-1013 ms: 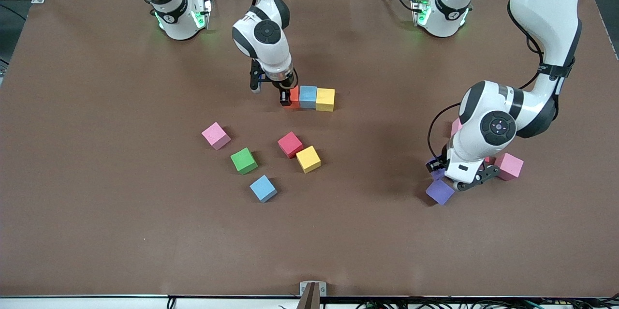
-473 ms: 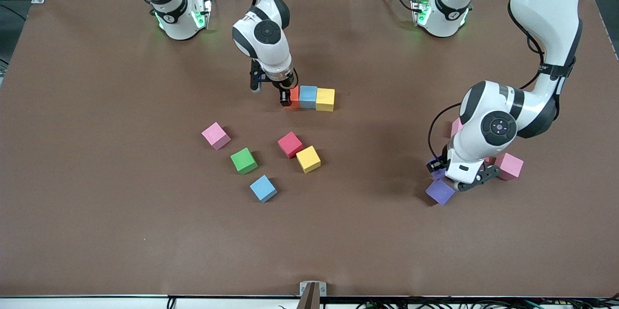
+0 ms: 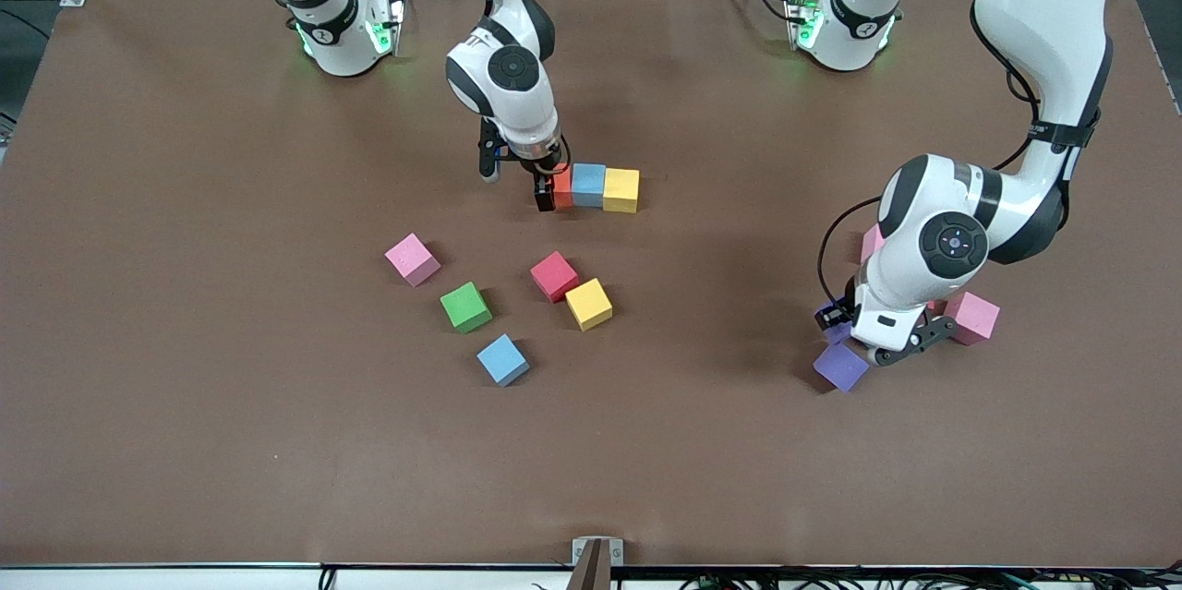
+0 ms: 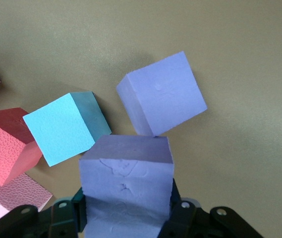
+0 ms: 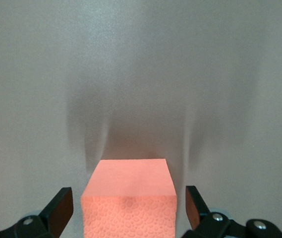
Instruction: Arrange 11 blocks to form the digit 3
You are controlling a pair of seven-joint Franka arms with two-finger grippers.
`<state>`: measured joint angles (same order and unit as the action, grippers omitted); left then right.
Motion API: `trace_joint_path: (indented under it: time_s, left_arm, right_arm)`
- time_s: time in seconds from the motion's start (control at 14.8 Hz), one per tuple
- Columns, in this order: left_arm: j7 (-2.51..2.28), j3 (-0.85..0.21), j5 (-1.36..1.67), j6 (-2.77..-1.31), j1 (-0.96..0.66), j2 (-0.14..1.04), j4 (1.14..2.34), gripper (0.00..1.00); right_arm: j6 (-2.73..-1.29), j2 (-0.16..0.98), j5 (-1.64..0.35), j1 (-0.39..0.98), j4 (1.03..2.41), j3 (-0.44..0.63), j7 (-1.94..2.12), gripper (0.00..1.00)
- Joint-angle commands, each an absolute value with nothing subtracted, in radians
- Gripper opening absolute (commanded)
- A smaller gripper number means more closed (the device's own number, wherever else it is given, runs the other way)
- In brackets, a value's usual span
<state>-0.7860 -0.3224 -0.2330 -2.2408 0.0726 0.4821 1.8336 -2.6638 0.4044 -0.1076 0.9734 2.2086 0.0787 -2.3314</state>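
On the table [image 3: 185, 442], one row stands done: orange cube [image 3: 562, 186], blue cube [image 3: 588, 185], yellow cube [image 3: 621, 190], touching. Right gripper [image 3: 545, 188] straddles the orange cube with fingers spread clear; left gripper [image 3: 854, 343] clamps a purple cube [image 4: 127, 191] over the left arm's end. In my judgement at least eleven blocks remain unplaced.

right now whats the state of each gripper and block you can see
right gripper: open around orange block
orange block: on table, in row with blue block, yellow block
left gripper: shut on purple block
other purple block: loose on table
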Motion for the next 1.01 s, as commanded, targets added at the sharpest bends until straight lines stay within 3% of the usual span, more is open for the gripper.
trace_joint_path:
  time_s: [0.0, 0.54, 0.74, 0.95]
  left_arm:
    - [-0.801, -0.328, -0.241, -2.220, 0.077, 0.482, 1.819, 0.42]
    - [-0.801, -0.328, -0.241, -2.220, 0.075, 0.485, 1.819, 0.42]
    - [-0.801, -0.327, -0.242, -2.220, 0.075, 0.485, 1.819, 0.42]
    - [-0.801, -0.327, -0.242, -2.220, 0.074, 0.485, 1.819, 0.42]
  right_arm:
    - [-2.660, 0.397, -0.104, 0.982, 2.203, 0.089, -2.324, 1.00]
    - [-2.456, 0.307, -0.104, 0.962, 2.164, 0.094, -2.251, 1.00]
    - [-2.370, 0.232, -0.104, 0.882, 2.143, 0.094, -2.142, 1.00]
    - [-2.307, 0.236, -0.104, 0.812, 2.074, 0.094, -1.996, 1.00]
